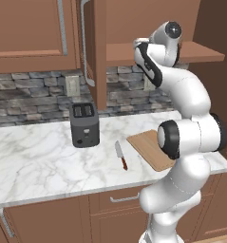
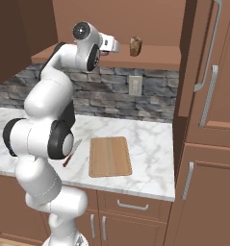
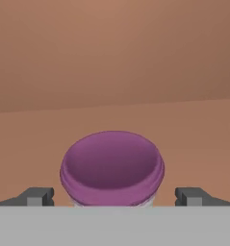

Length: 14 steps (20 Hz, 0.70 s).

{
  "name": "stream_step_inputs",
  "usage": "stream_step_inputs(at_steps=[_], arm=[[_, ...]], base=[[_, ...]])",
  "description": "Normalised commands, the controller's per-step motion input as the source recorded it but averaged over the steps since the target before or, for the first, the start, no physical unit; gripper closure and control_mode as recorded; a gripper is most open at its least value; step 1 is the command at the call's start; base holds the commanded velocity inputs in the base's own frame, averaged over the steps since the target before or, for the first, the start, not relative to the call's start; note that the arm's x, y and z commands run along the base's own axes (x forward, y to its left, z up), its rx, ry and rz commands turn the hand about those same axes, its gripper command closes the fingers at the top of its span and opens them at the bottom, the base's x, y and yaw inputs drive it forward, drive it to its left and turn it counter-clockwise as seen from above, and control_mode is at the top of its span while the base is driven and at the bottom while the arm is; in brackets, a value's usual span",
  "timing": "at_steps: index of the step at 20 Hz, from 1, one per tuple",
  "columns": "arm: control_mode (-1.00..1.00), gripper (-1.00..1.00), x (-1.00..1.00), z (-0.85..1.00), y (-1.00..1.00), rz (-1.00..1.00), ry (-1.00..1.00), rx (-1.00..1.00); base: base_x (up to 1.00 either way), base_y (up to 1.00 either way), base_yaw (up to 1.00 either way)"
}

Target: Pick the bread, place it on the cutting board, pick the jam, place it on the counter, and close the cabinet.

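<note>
Left base view, from left to right. A closed door of the cabinet [image 1: 34,33] hangs over the stone backsplash [image 1: 29,97]. Below it the counter [image 1: 39,161] carries a dark toaster [image 1: 84,124]. Just right of the toaster lies a knife [image 1: 121,155] with a reddish handle, flat on the marble and apart from both neighbours. An open cabinet door [image 1: 93,52] stands edge-on above the toaster. Right of the knife lies the cutting board [image 1: 150,149], bare on its visible part, its far end hidden behind my arm. My arm reaches up to the wooden shelf [image 1: 200,52] inside the cabinet.

Right base view, from left to right. My hand is at the shelf's front edge, with a sliver of the purple jam [image 2: 104,54] showing just below it. The bread [image 2: 135,46] stands on the same shelf, to the right of my hand and apart from it. The cutting board lies on the counter below, with nothing on it.

Hand view, from left to right. My left fingertip [image 3: 37,196] rises at the lower left. The jam fills the lower centre, resting on the shelf, its rounded top toward the camera. My right fingertip rises at the lower right. My gripper [image 3: 112,197] is spread wide, one finger on each side of the jam, with a clear gap between each tip and the jar; nothing is grasped.
</note>
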Motion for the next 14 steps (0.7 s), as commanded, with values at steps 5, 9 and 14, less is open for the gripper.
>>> stream_step_inputs(at_steps=[5, 9, 14], arm=[[-1.0, -1.0, 0.16, -0.02, 0.0, 0.0, 0.0, 0.0], [-1.0, -1.0, 0.01, 0.0, 0.0, 0.0, 0.0, 0.0], [-1.0, 1.0, 0.0, 0.0, 0.0, 0.0, 0.02, 0.0]], base=[[0.0, 0.0, 0.0], [0.0, 0.0, 0.0], [0.0, 0.0, 0.0]])
